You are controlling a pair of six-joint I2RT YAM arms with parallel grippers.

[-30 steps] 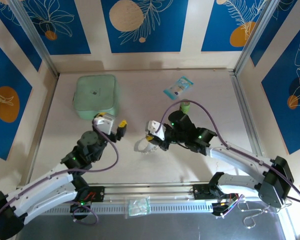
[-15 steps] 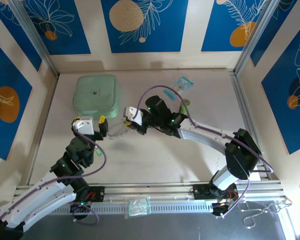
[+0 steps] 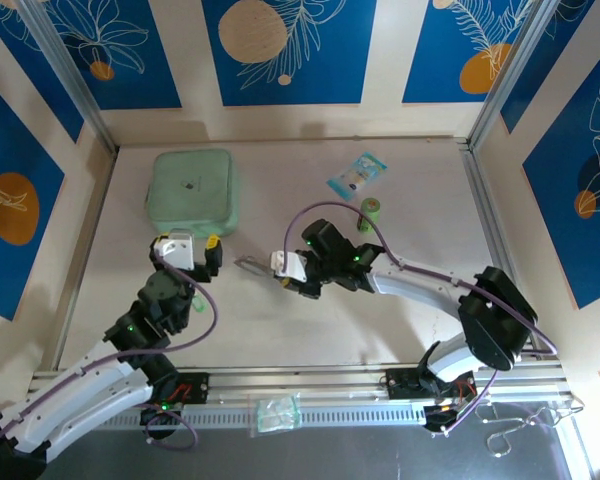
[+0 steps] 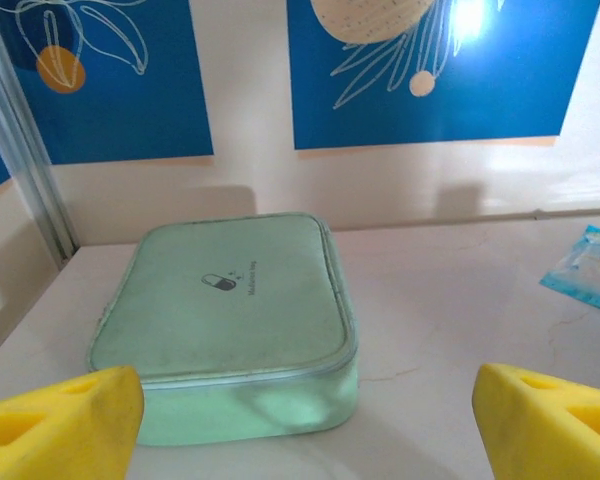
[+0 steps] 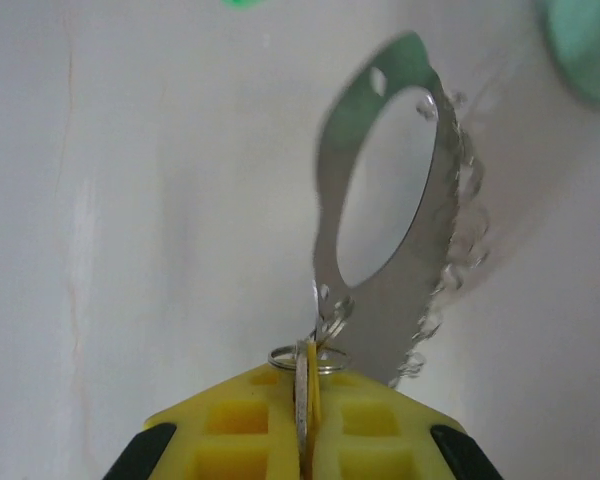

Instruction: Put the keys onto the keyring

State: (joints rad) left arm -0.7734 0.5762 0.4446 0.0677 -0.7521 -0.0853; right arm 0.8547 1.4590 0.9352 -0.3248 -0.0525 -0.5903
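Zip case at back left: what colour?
The zip case is pale mint green, clearest in the left wrist view.

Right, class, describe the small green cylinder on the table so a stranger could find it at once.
On the table, look toward the far edge, right of centre, where a blue-and-white packet lies flat. On its near side stands the green cylinder. It is small, bright green with a pale top, unlike the flat, pale mint case far left.

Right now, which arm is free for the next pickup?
Left. The left end effector is open and empty, facing the green case; the right end effector is clamped on the keyring.
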